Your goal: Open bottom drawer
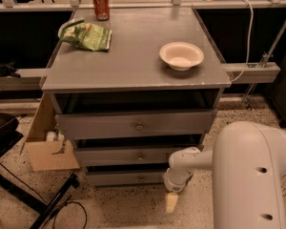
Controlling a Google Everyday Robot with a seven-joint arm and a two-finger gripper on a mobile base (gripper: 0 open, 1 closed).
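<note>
One tool (171, 202) hangs just beside bottom drawer (128, 178)

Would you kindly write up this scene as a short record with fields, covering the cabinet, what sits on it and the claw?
cabinet: grey, three drawers stacked, each with a centre knob
bottom drawer: lowest, slim front; knob not touched
claw: points down over the floor, just right of the bottom drawer's front, apart from the knob
on top: red can back left; green bag in front of it; white bowl at right
floor, left: cardboard box beside the cabinet
</note>
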